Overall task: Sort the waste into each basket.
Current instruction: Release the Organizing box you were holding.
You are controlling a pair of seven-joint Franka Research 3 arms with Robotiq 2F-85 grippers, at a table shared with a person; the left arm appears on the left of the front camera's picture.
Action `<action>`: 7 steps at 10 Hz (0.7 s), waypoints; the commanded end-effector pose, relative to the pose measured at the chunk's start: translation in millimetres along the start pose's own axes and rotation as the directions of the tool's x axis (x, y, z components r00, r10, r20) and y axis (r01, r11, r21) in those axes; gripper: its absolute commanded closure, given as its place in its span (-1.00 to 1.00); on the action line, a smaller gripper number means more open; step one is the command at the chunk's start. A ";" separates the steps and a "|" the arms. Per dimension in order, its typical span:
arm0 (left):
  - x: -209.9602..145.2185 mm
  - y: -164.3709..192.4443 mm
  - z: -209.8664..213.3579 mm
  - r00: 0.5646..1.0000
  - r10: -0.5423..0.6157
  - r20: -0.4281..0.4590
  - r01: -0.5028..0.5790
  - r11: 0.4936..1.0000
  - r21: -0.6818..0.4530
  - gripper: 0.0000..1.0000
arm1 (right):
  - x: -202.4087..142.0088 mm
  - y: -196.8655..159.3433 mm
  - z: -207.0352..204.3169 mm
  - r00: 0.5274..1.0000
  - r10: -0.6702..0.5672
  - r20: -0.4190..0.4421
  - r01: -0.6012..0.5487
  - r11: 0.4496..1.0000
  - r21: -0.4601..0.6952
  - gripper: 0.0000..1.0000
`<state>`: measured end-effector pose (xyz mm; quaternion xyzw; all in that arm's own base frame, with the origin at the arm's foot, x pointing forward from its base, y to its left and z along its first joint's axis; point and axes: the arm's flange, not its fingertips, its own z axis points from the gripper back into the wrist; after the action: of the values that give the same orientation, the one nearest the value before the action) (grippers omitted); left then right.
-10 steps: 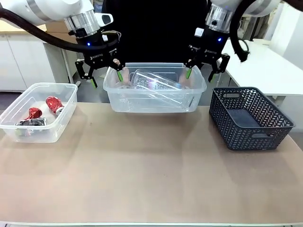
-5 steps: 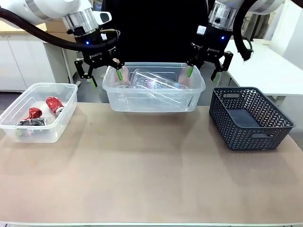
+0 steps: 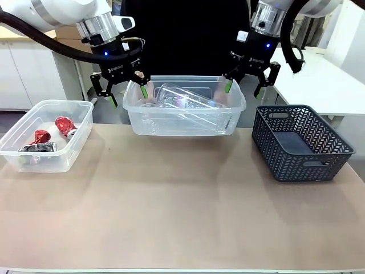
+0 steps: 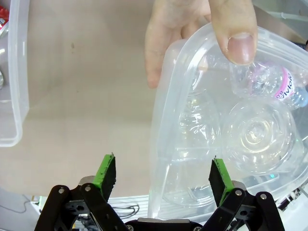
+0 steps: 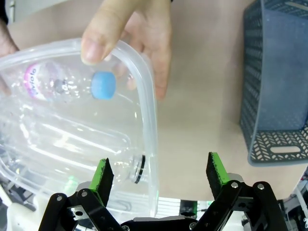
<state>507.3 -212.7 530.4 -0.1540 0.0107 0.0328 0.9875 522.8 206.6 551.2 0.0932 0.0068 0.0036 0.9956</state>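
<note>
Up at the far edge of the tabletop [image 3: 182,200], both my pincers hang released, gripping nothing. My left pincer [image 3: 121,87] straddles the left rim of the middle tub [image 3: 185,123]; from its wrist I see the tub [image 4: 166,144] rising between my green pads [image 4: 106,171], with no contact I can make out. My right pincer [image 3: 243,81] does the same at the right rim, the tub wall [image 5: 149,144] standing between its pads [image 5: 215,168].

A person holds that tub by both ends, one hand [image 4: 202,38] with its thumb over the rim by my left pincer, the other hand [image 5: 132,33] gripping the rim by my right. Inside lie clear bottles [image 3: 185,98], one with a pink label [image 4: 287,89] and a blue cap [image 5: 103,85].

Red foil pieces [image 3: 54,130] and a dark piece [image 3: 39,148] lie in the left tub [image 3: 68,154]. At right stands a dark lattice basket [image 3: 302,165].
</note>
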 end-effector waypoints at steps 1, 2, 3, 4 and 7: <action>-0.5 0.0 1.8 1.000 0.001 0.007 -0.001 1.000 0.008 -1.00 | -0.1 -0.2 2.2 1.000 0.000 0.005 0.000 1.000 0.001 -1.00; -0.5 0.0 1.8 1.000 0.001 0.007 -0.001 1.000 0.008 -1.00 | -0.1 -0.2 2.2 1.000 0.000 0.005 0.000 1.000 0.001 -1.00; -0.5 0.0 1.8 1.000 0.001 0.007 -0.001 1.000 0.008 -1.00 | -0.1 -0.2 2.2 1.000 0.000 0.005 0.000 1.000 0.001 -1.00; 0.0 0.0 0.0 1.000 0.000 0.000 0.000 1.000 0.000 -1.00 | 0.0 0.0 0.0 1.000 0.000 0.000 0.000 1.000 0.000 -1.00; -82.3 25.5 60.9 0.999 -0.038 0.034 0.040 0.998 -0.040 -1.00 | -144.5 -12.5 75.8 0.985 -0.038 0.167 0.001 0.976 0.218 -1.00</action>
<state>466.9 -203.5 574.9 -0.1570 -0.0096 0.0250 0.9872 446.2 201.9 618.8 0.1491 -0.0386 0.0052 0.9881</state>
